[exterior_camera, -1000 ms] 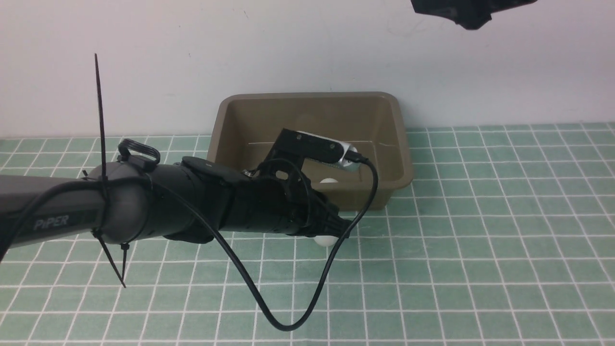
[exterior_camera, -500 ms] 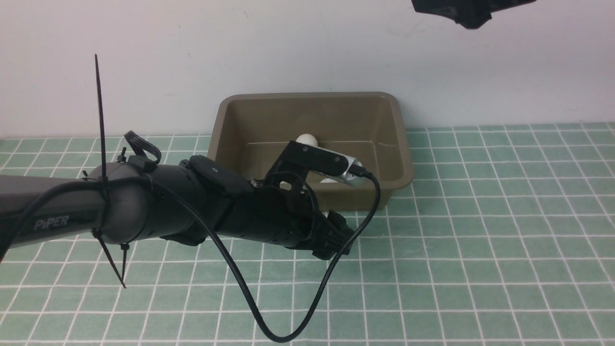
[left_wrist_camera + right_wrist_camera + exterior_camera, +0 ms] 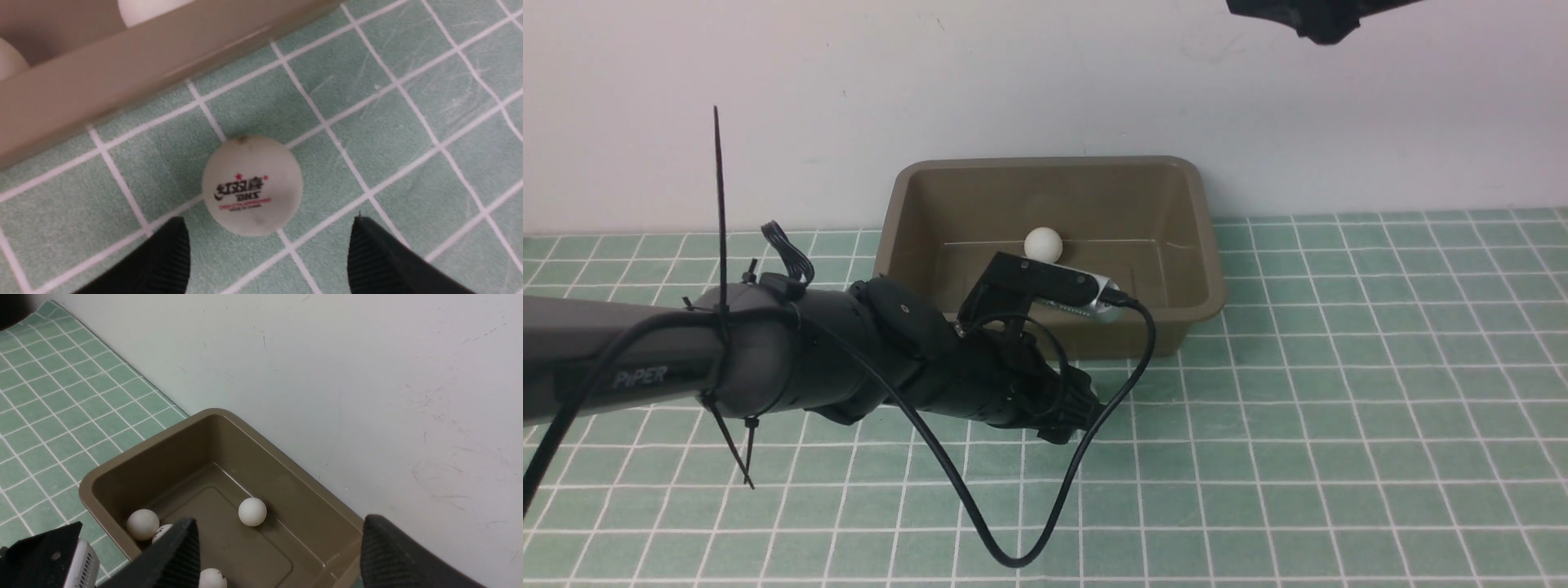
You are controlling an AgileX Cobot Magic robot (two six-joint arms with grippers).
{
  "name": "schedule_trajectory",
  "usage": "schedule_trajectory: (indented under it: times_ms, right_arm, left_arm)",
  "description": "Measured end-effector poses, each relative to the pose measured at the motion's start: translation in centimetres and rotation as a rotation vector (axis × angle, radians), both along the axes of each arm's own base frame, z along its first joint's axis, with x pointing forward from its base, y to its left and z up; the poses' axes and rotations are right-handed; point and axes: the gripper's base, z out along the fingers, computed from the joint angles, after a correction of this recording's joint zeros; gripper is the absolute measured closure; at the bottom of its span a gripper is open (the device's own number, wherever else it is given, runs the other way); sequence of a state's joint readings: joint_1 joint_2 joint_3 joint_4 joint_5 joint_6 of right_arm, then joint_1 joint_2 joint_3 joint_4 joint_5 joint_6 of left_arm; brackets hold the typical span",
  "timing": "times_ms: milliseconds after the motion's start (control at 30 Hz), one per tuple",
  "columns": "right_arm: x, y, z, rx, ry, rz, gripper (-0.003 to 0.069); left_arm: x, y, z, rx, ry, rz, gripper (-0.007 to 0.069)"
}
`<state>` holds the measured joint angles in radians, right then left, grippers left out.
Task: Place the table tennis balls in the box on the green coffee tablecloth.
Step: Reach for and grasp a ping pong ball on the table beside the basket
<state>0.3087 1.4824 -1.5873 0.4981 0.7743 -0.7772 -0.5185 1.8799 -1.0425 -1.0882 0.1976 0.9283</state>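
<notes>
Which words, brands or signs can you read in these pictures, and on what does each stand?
"PiPER": on the left arm.
"DHS", below Chinese characters and a red star: on the table tennis ball on the tablecloth.
Red line under it: too blurred.
Print on a ball in the box: too small.

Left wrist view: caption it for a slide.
Open left gripper over a logo-printed table tennis ball on the green tablecloth beside the box.
</notes>
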Motion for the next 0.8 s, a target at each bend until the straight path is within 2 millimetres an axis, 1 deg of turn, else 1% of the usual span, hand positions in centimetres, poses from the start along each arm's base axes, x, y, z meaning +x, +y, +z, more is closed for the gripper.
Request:
schedule_trajectory:
  times_ms: [400, 500, 667, 800]
  right_arm:
    - [0.0, 0.0, 0.0, 0.000, -0.001, 0.000, 0.0177]
    - [0.0, 0.0, 0.0, 0.000, -0.001, 0.000, 0.0177]
    - [0.0, 0.0, 0.0, 0.000, -0.001, 0.000, 0.0177]
    - [0.0, 0.0, 0.0, 0.001, 0.000, 0.000, 0.0177]
  left_arm:
    - [1.7, -0.7, -0.2, -0.001, -0.032, 0.013, 0.0157]
    - [1.8, -0.8, -0.4, 0.000, -0.030, 0.013, 0.0157]
    - [2.0, -0.8, -1.7, 0.025, -0.015, 0.017, 0.0157]
    - [2.1, -0.8, -2.3, 0.037, -0.011, 0.023, 0.0157]
